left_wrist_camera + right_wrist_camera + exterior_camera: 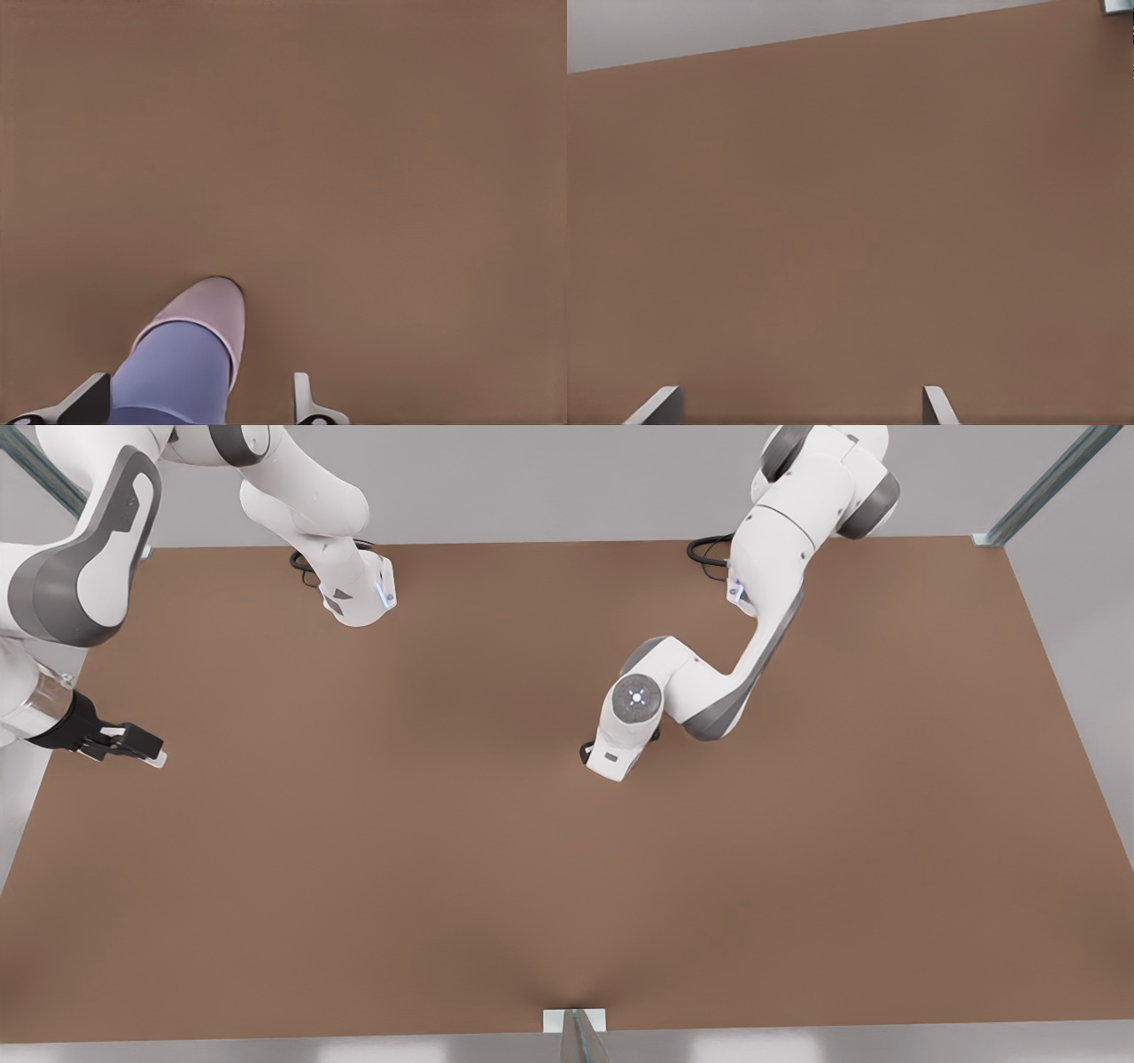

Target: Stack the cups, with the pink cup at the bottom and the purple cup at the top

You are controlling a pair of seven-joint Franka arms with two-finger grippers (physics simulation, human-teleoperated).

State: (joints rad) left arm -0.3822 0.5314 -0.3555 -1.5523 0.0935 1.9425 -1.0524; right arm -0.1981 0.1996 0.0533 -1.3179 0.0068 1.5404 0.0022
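Lavender purple cup (pixel 173 372) nested in pink cup (pixel 213 310), bases hidden.

- 2 white arms reach over a brown table (pixel 443 886).
- A black gripper (pixel 146 751) hovers at the front view's left edge.
- The other arm's wrist points down mid-table.

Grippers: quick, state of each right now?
Left gripper: open, straddling the purple cup nested in the pink cup.
Right gripper: open, holding nothing.

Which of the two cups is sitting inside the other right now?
The purple cup: its bluish-lavender body sits nested in the pink cup, whose paler mauve wall surrounds it. The left claw is open around the pair.
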